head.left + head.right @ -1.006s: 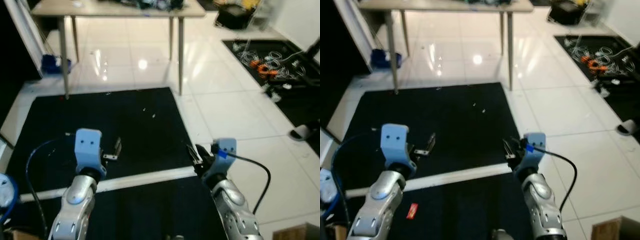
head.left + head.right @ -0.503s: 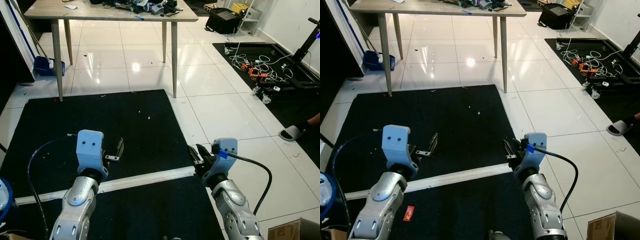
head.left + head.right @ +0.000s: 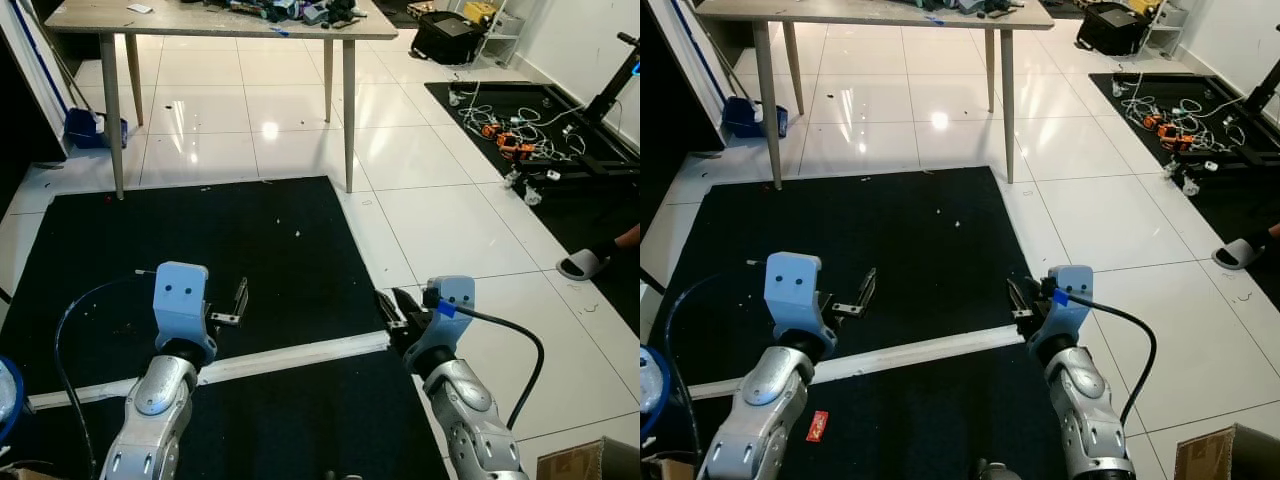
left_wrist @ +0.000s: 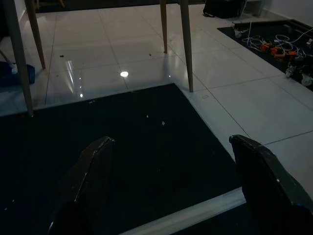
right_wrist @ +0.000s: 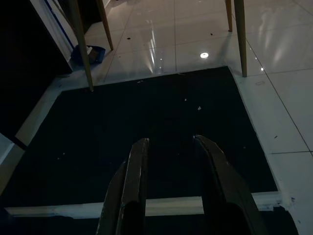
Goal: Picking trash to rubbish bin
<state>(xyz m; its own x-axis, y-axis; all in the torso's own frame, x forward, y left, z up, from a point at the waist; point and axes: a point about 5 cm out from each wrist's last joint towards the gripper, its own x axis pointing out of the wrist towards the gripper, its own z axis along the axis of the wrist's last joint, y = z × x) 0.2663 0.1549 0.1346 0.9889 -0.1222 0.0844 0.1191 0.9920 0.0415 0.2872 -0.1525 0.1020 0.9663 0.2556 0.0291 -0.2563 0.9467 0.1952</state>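
Two black floor mats [image 3: 200, 250] lie on a glossy white tile floor [image 3: 430, 200], parted by a pale strip [image 3: 260, 362] running across in front of the robot. Beyond the far mat stands a wooden desk [image 3: 200, 22] cluttered with small items. Both silver arms reach forward at about the same height above the strip. The left gripper [image 3: 238, 298] has its two black fingers spread wide and holds nothing. The right gripper [image 3: 398, 308] has its fingers slightly parted, also empty. One small red wrapper [image 3: 818, 426], the likely trash, lies on the near mat close to the robot's left arm. I cannot make out a rubbish bin. This looks like the search stage: next, the left gripper would need to lower toward the wrapper.
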